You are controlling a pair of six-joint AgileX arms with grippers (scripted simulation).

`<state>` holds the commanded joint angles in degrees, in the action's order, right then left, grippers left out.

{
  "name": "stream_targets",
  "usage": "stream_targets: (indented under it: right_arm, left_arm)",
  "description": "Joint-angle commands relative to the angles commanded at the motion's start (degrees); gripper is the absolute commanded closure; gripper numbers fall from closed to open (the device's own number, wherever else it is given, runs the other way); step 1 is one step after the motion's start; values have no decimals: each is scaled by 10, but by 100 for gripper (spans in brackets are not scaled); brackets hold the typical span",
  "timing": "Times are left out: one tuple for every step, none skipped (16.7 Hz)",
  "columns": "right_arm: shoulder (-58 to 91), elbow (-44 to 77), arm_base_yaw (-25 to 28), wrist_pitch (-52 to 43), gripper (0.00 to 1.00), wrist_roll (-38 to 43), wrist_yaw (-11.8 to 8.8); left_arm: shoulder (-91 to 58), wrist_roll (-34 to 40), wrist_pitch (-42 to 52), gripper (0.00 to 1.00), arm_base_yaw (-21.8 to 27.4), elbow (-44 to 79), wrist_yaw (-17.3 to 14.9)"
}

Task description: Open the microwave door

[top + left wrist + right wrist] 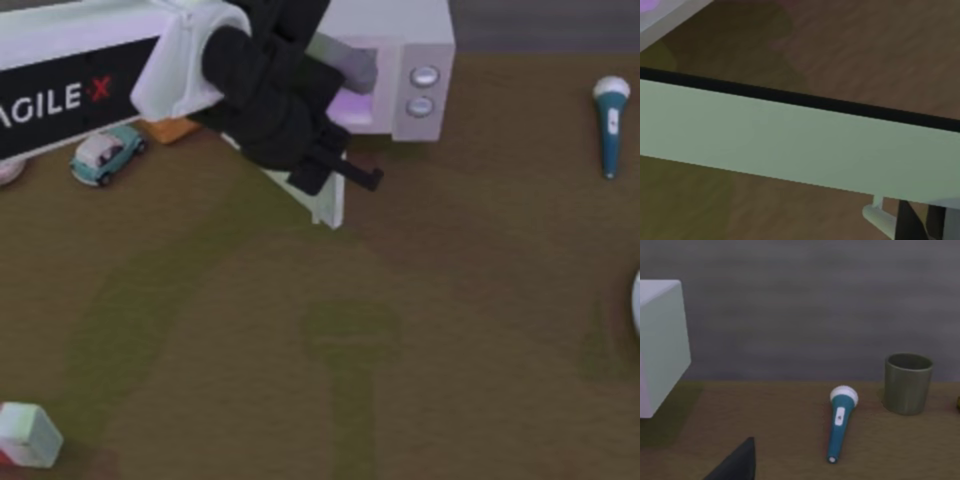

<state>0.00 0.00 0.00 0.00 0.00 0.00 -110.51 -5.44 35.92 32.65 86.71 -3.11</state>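
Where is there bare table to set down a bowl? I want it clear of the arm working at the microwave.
The widest bare stretch is the middle and near part of the table, between the white cube and the microphone. It is crowded at the far left: the left gripper at the open microwave door, the microwave, the toy car.

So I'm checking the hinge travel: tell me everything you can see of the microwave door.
The microwave door is a flat, pale grey-white panel, swung out from the microwave toward the table's front, seen edge-on from above. The cavity behind glows purplish. The left gripper is at its outer edge; the left wrist view shows a dark-trimmed edge and a pale bar handle.
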Motion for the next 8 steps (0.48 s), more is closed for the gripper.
stream_targets:
  right_arm:
    - [0, 0, 0, 0, 0, 0, 0]
    - [0, 0, 0, 0, 0, 0, 0]
    - [0, 0, 0, 0, 0, 0, 0]
    - [0, 0, 0, 0, 0, 0, 0]
    - [0, 0, 0, 0, 0, 0, 0]
    - [0, 0, 0, 0, 0, 0, 0]
    - [0, 0, 0, 0, 0, 0, 0]
    - [0, 0, 0, 0, 0, 0, 0]
  left_arm:
    - [0, 0, 0, 100, 0, 0, 0]
    - [0, 0, 0, 100, 0, 0, 0]
    - [0, 0, 0, 100, 0, 0, 0]
    - [0, 0, 0, 100, 0, 0, 0]
    - [0, 0, 0, 100, 0, 0, 0]
    - [0, 0, 0, 100, 0, 0, 0]
    - [0, 0, 0, 100, 0, 0, 0]
    - [-2, 2, 0, 100, 3, -3, -4]
